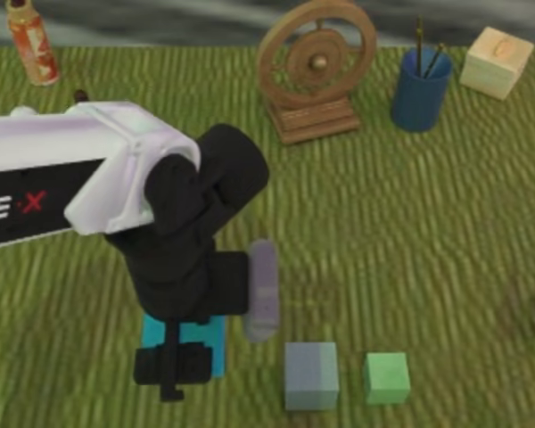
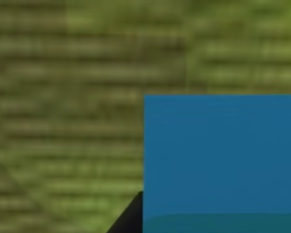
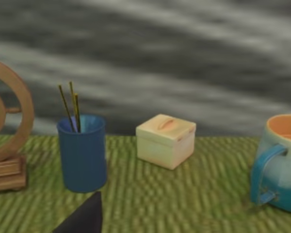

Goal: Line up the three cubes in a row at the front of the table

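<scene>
My left gripper (image 1: pixel 180 361) hangs over the large cyan-blue cube (image 1: pixel 210 343) at the front left of the table (image 1: pixel 428 223), shut on it. In the left wrist view the cube (image 2: pixel 223 155) fills the picture's lower right, and one black finger (image 2: pixel 132 216) lies against its edge. Whether the cube rests on the table I cannot tell. The pale grey-blue cube (image 1: pixel 310 375) and the small light green cube (image 1: pixel 387 377) sit side by side to its right, near the front edge. My right gripper (image 3: pixel 85 218) is parked outside the top view, facing the back of the table.
Along the back stand a red-orange bottle (image 1: pixel 31 40), a wooden wheel on a stand (image 1: pixel 315 67), a blue cup holding sticks (image 1: pixel 420 89) and a cream box (image 1: pixel 497 61). A blue-handled mug (image 3: pixel 281 162) shows in the right wrist view.
</scene>
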Motion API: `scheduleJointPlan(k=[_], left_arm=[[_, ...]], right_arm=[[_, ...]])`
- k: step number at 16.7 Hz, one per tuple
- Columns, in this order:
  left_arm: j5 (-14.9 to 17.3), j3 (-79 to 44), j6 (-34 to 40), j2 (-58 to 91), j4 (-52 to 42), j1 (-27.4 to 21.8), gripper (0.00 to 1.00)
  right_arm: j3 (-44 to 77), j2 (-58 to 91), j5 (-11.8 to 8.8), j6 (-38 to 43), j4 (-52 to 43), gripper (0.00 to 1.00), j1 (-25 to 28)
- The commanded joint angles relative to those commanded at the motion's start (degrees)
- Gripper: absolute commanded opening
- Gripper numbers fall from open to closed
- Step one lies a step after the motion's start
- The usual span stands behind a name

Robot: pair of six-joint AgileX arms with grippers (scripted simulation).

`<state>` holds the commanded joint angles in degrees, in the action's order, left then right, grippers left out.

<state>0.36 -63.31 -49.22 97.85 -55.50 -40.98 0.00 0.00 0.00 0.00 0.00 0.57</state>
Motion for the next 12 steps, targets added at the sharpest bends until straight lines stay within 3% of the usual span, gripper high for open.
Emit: scheduleJointPlan(k=[7, 12], left_arm=[[0.1, 7.2, 0.2, 6.3, 13.7, -0.3, 0.0], [0.0, 8.1, 0.2, 7.1, 15.3, -0.3, 0.0]], right_arm=[[0.0, 0.0, 0.0, 0.0, 0.0, 1.0, 0.0], [0.0, 0.0, 0.0, 0.0, 0.0, 1.0, 0.0]])
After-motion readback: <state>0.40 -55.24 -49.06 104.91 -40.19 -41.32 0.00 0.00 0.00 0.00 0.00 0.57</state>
